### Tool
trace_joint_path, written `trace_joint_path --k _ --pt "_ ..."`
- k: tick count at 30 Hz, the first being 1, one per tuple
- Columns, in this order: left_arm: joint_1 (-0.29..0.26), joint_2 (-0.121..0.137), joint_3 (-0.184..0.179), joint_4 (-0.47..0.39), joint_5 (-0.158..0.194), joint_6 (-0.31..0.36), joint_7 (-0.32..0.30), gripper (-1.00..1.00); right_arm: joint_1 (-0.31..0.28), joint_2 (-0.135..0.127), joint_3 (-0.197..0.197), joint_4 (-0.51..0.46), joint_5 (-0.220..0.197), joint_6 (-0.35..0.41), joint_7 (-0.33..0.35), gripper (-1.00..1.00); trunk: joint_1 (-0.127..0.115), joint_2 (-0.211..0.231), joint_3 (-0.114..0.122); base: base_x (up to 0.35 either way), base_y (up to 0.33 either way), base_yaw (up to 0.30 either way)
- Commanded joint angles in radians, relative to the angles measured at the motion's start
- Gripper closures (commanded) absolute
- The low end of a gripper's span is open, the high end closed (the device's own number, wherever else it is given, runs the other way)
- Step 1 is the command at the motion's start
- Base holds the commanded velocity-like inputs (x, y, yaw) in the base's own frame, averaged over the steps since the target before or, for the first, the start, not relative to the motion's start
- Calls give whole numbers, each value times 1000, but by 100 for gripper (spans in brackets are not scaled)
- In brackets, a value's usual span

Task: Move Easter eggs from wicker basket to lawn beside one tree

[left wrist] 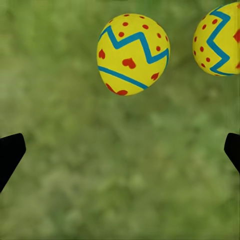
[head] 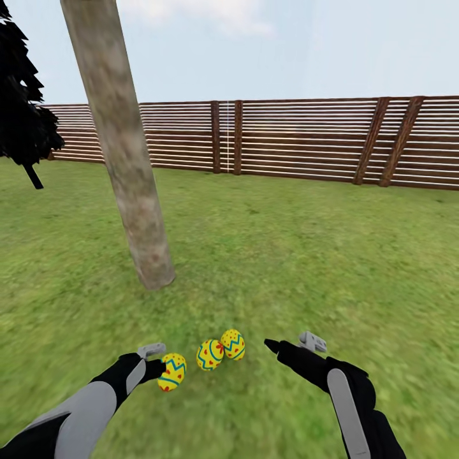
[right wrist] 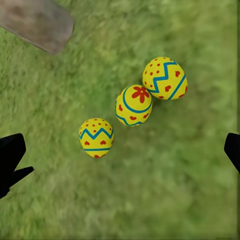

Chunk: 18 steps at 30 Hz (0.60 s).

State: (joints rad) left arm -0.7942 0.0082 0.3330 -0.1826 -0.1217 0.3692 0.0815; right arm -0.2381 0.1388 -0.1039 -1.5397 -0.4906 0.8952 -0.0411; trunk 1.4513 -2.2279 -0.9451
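Note:
Three yellow Easter eggs with blue zigzags and red marks lie close together on the lawn [head: 287, 255], a short way in front of a pale bare tree trunk [head: 127, 166]. The left egg [head: 172, 371] sits right by my left gripper [head: 156, 362], which is open with the egg [left wrist: 133, 54] just beyond its fingertips. The middle egg [head: 210, 354] and right egg [head: 233, 344] touch each other. My right gripper [head: 275, 347] hovers open to their right. The wicker basket is out of view.
A brown slatted fence [head: 306, 137] closes off the back of the garden. A dark-leaved tree [head: 22, 121] stands at the far left. Open grass stretches right of the trunk and behind the eggs.

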Motion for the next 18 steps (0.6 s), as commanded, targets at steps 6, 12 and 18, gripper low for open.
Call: trace_joint_path --k 6,12,18 --pt "0 1 8 -1 -10 5 1 -100 9 -26 -12 97 2 -57 -4 -100 -23 42 18 0 0 0" --pt "1 0 8 -1 -10 5 5 -100 86 -106 -14 149 2 -205 -5 -100 -46 84 37 0 0 0" --pt "20 35 9 6 -8 -6 7 -100 139 -138 -15 228 1 -305 -3 -100 -69 126 56 0 0 0"
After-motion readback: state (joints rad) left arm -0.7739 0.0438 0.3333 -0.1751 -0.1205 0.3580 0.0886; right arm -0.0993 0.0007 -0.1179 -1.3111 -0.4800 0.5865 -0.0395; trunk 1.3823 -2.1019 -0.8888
